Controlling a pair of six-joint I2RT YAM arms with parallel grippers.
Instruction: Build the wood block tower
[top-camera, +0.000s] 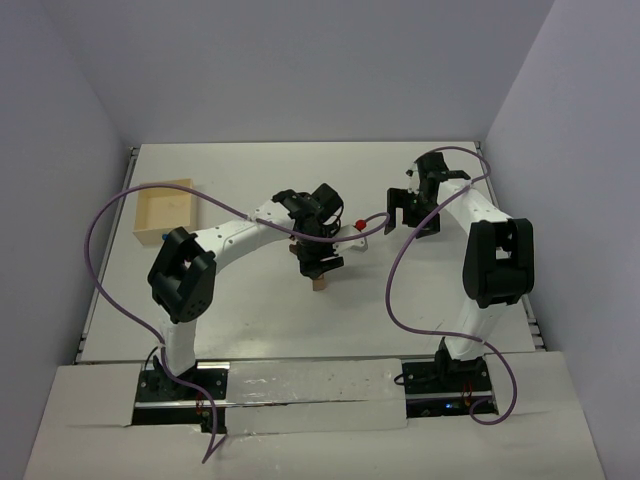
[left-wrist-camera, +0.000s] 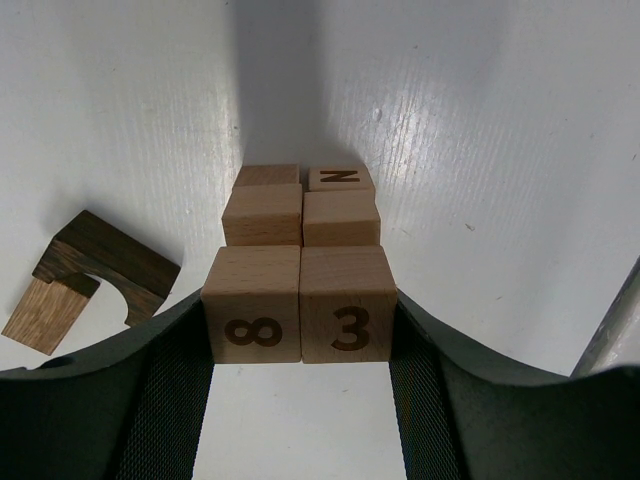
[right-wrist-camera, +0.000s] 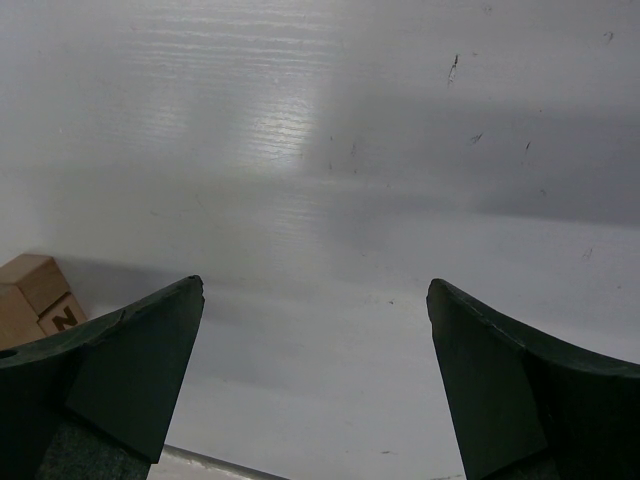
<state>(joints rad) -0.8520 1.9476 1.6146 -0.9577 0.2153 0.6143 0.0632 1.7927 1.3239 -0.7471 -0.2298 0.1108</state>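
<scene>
1. The wood block tower (left-wrist-camera: 300, 225) stands on the white table (top-camera: 250, 170), near the middle.
2. Six blocks show in it, packed tight in pairs.
3. The pair nearest the left wrist camera has an 8 and a 3 on it.
4. The left gripper (left-wrist-camera: 300, 300) squeezes that pair, with one finger pressed on each side.
5. A dark arch piece (left-wrist-camera: 110, 255) lies near the tower but does not touch it.
6. The right gripper (right-wrist-camera: 315, 290) has its fingers spread far apart over bare table, with nothing between them.
</scene>
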